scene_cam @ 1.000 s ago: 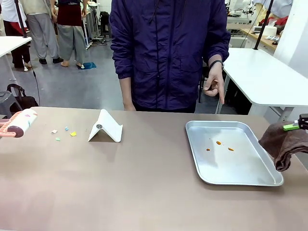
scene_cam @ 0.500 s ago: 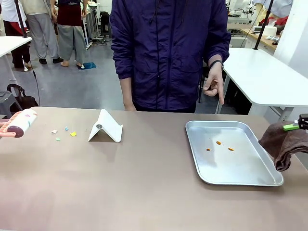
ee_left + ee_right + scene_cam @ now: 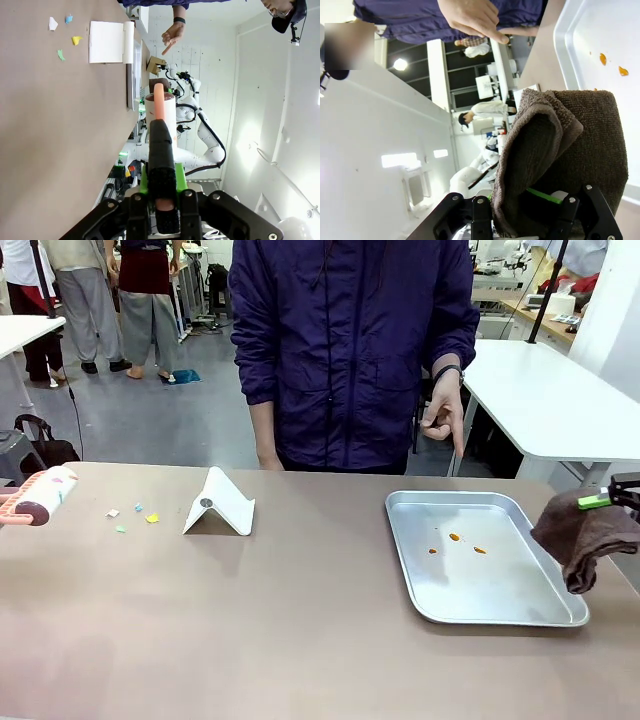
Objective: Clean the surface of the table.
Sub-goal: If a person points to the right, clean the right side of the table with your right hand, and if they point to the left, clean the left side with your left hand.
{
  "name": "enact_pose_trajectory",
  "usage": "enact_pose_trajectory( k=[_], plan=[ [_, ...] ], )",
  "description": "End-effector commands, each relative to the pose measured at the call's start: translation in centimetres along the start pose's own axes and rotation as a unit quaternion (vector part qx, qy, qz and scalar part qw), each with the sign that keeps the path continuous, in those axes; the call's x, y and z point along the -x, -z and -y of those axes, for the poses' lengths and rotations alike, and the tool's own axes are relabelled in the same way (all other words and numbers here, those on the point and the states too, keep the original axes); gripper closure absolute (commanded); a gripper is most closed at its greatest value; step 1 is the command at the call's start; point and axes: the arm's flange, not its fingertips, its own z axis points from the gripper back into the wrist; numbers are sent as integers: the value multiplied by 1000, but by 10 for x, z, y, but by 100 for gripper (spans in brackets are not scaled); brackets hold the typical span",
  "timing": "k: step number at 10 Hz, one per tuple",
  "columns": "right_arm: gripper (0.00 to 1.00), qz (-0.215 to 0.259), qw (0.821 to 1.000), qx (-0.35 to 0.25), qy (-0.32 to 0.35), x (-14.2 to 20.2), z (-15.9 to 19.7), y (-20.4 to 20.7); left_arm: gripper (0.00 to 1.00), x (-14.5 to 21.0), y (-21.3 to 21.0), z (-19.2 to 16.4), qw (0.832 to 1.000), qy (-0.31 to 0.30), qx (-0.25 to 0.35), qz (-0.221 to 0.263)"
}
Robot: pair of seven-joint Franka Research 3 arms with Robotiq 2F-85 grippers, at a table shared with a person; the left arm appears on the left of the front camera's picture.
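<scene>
**Q.** Reading from the near edge outward, what lies where?

**A.** Nearest is the bare tan top of the table point(image 3: 300, 640), the surface to be cleaned. At mid-depth, on the robot's left edge, the left gripper point(image 3: 162, 180) is clenched on the pink handle of a lint roller point(image 3: 45, 495). On the right edge, the right gripper point(image 3: 600, 500) is clamped on a brown cloth point(image 3: 585, 535) that hangs beside the silver tray point(image 3: 500, 620).

**Q.** And the debris?

**A.** A few paper scraps point(image 3: 135, 515) lie on the table just right of the roller head and slightly farther off. A white folded stand point(image 3: 220, 505) is beyond them towards the middle. The tray holds orange spots point(image 3: 455, 537) (these sit on metal, not on the table).

**Q.** Which arm is better placed?

**A.** The left, probably: the scraps lie near its roller and well apart from the cloth. The roller's long axis runs in line with the fingers and points obliquely towards the far side, so it likely needs laying across the sweep. Farthest off, the person's hand point(image 3: 443, 420) hangs behind the tray.
</scene>
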Motion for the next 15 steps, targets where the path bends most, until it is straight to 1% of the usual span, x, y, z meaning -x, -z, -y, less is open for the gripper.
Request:
enact_pose_trajectory(
  k=[1, 2, 4, 5, 6, 8, 9, 10, 11, 13, 15],
  plan=[
    [100, 24, 997, 38, -59, -7, -24, 36, 100, 5, 3, 4, 1000, 10, 5, 1],
    [100, 33, 994, 71, -81, -11, -31, 60, 100, 5, 3, 4, 1000, 10, 5, 1],
    [100, 47, 981, 136, -133, -19, -33, 97, 100, 5, 3, 4, 1000, 10, 5, 1],
    [100, 52, 969, 175, -165, -24, -28, 111, 100, 5, 3, 4, 1000, 10, 5, 1],
    [100, 43, 962, 199, -179, -36, -18, 123, 100, 5, 3, 4, 1000, 10, 5, 1],
    [100, 36, 956, 224, -184, -63, 4, 129, 100, 5, 3, 4, 1000, 10, 5, 1],
    [100, 20, 957, 227, -178, -75, 15, 130, 100, 5, 3, 4, 1000, 10, 5, 1],
    [100, 14, 956, 237, -173, -83, 26, 133, 100, 5, 3, 4, 1000, 10, 5, 1],
    [100, 19, 956, 241, -164, -92, 38, 138, 100, 5, 3, 4, 1000, 10, 5, 1],
    [100, 31, 963, 222, -151, -101, 56, 148, 100, 5, 3, 4, 1000, 10, 5, 1],
    [100, 33, 957, 244, -150, -104, 65, 152, 100, 5, 3, 4, 1000, 10, 5, 1]
  ],
)
